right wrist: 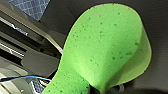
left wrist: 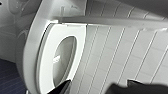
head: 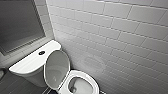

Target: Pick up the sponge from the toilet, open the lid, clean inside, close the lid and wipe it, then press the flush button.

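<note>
White ceramic meets us at the left: the toilet sets its tank under a dark framed panel, with the flush button mid-top, clear of every edge. Next the lid stands upright, leaving the oval bowl open. The seat rim runs close beside the tiled wall, with little room on that side. Our left hand hangs wide well away from the seat. Our right hand pinches the green sponge, bent where it is gripped.
</note>
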